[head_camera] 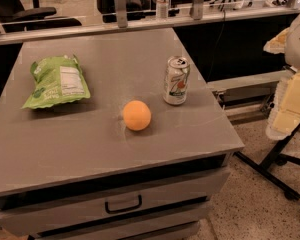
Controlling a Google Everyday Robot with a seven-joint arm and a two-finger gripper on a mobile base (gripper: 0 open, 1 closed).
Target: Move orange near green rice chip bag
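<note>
The orange (137,115) sits on the grey table top (115,64), near the middle and towards the front. The green rice chip bag (56,82) lies flat at the left of the table, white label panel up, well apart from the orange. My gripper is in view: a white and pale-yellow bulky shape (291,96) at the right edge, off the table.
A silver-green soda can (176,80) stands upright just right of and behind the orange. The table has drawers with a handle (123,204) at the front. A black wheeled stand (270,166) is on the floor to the right. A rail (140,24) runs behind the table.
</note>
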